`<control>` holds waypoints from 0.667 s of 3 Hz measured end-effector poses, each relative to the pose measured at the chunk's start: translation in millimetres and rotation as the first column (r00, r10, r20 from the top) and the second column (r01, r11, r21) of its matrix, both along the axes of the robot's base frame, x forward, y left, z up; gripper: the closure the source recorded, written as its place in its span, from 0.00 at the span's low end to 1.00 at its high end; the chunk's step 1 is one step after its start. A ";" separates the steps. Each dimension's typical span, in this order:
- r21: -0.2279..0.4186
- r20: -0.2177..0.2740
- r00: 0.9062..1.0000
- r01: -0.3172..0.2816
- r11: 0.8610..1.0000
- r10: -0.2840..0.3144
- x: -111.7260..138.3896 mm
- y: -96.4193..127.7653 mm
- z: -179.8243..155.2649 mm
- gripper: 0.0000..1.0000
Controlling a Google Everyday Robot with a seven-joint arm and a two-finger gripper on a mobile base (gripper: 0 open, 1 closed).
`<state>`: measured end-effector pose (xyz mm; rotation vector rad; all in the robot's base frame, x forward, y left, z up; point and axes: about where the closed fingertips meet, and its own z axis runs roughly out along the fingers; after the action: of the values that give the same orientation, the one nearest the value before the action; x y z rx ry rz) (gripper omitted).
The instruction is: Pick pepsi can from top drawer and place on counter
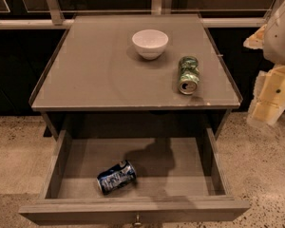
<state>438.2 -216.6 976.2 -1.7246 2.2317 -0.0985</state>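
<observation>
Down at six o'clock, below the table (85, 80), the top drawer (133, 213) is standing pulled well out, leaving its floor open to a reach from above. The pepsi can (116, 176) is lying on its side toward seven o'clock of that floor, close behind the front panel and clear of both side walls, with one silver end pointing toward eight o'clock. Lying flat, it is probably resting where it rolled to a stop, and it is looking liable to roll again if nudged. Up on the table, a white bowl (150, 42) is sitting at twelve o'clock. A green and silver can (188, 74) is lying on its side at three o'clock, near the right rim. The stretch from nine o'clock to the centre is offering the likeliest landing place. The robot's end effector (268, 101) is hanging off the table's right side at three o'clock, well apart from the drawer and holding nothing that can be seen. It is fully open. By this showing the pick is not yet begun, and a descent into the drawer is looking like the next move.
</observation>
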 end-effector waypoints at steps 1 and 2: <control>0.000 0.000 1.000 0.000 1.000 0.000 0.0 0.0 0.0 0.00; 0.032 0.016 1.000 -0.005 0.999 0.004 -0.6 2.4 -1.0 0.00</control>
<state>437.5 -214.2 975.2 -1.7061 2.2060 -0.0749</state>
